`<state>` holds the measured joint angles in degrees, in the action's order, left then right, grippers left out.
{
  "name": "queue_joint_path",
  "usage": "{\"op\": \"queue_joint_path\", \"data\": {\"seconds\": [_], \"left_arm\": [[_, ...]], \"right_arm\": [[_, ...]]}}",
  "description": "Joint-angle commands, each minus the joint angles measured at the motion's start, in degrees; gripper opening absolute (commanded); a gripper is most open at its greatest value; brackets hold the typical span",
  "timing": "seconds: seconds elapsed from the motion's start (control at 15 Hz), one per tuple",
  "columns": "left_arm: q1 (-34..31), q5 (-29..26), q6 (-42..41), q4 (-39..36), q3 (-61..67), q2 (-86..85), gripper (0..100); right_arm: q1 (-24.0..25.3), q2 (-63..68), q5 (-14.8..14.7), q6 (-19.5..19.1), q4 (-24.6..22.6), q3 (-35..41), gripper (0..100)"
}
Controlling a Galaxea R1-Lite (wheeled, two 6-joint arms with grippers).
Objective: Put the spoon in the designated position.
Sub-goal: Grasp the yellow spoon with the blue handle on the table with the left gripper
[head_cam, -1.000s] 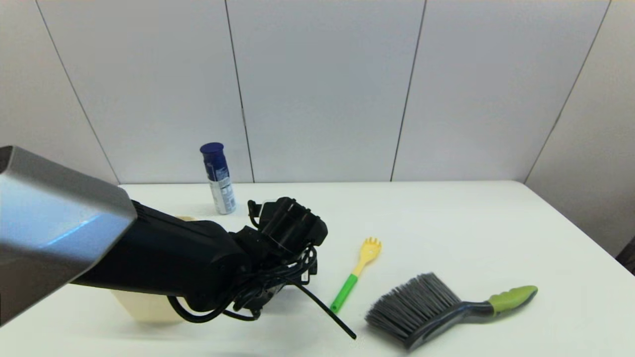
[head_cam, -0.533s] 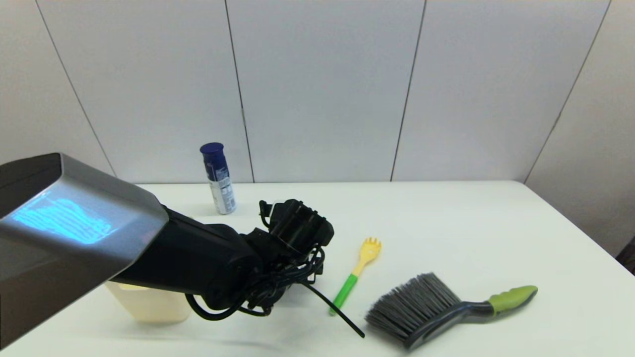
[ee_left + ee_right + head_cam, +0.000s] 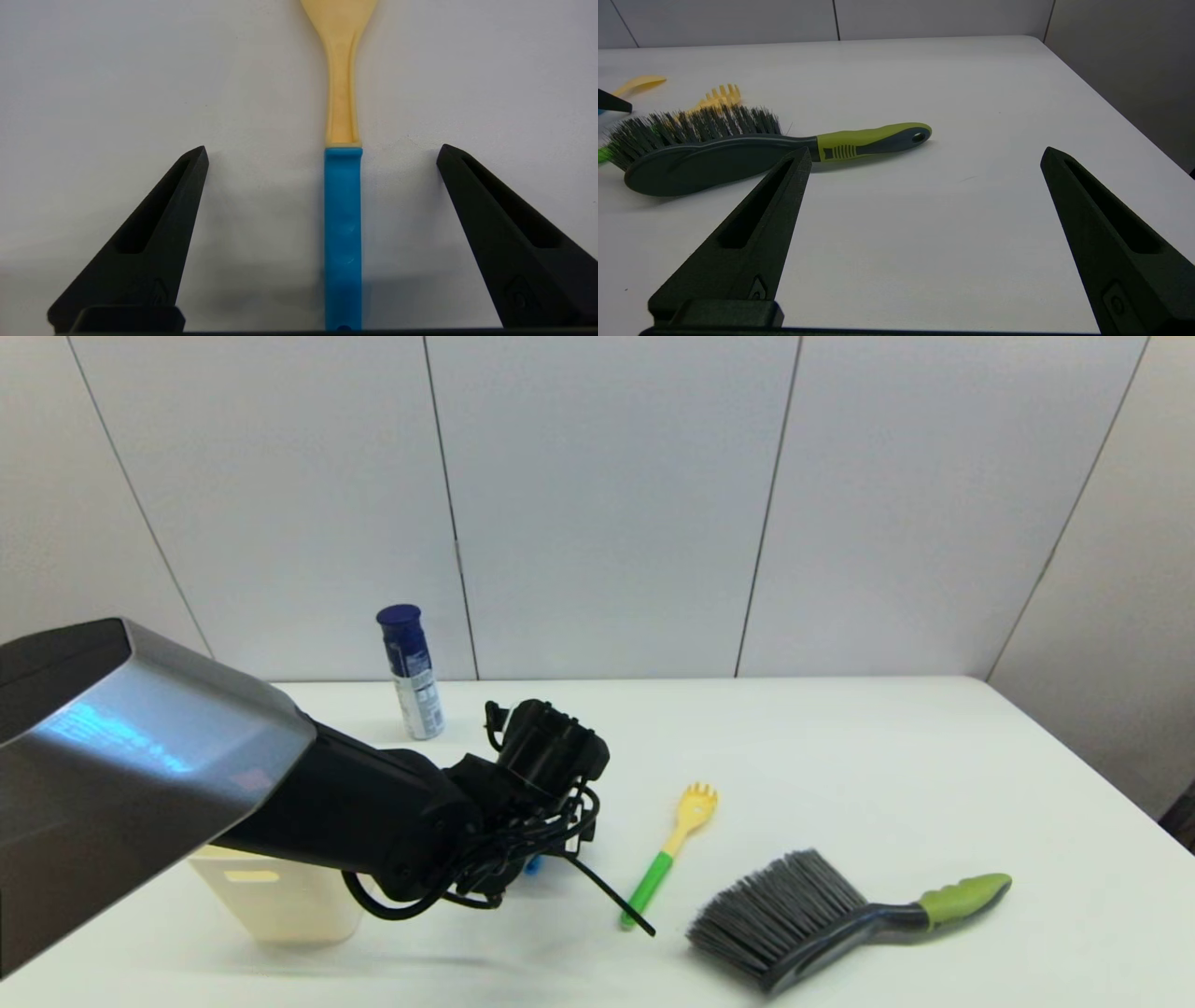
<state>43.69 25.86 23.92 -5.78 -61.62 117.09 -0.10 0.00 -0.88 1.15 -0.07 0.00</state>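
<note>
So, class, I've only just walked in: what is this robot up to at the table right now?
The left gripper is open and poised over the spoon, which lies flat on the white table, its blue handle between the fingers and not yet gripped. The right gripper is open too, idle over bare table near the brush. A fork, a spray can and a cream container sit nearby.

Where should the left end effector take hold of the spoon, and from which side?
Grip the blue handle of the spoon, coming down at a slant from above. It lies flat on the table, centred between the open fingers of the left end effector, which can close across its narrow width.
</note>
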Motion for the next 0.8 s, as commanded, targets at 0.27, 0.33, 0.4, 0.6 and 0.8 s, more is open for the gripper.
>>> {"op": "queue_joint_path", "data": {"seconds": [0.27,0.33,0.4,0.6,0.8], "left_arm": [[-0.01,-1.42,0.08,0.24,-0.78,0.07,100],[-0.10,-1.77,0.08,0.24,-1.13,0.07,100],[-0.10,-2.04,0.08,0.24,-1.39,0.16,100],[-0.10,-2.13,0.08,0.33,-1.39,0.33,100],[-0.45,-2.13,-0.01,0.33,-1.39,0.24,100]], "right_arm": [[0.01,0.09,0.00,0.00,-0.01,0.00,100],[0.01,0.00,0.00,0.00,-0.01,0.00,100],[0.01,0.00,0.00,0.00,-0.01,0.00,100],[0.01,0.00,0.00,0.00,-0.01,0.00,100],[0.01,0.09,0.00,0.00,-0.01,0.00,100]]}}
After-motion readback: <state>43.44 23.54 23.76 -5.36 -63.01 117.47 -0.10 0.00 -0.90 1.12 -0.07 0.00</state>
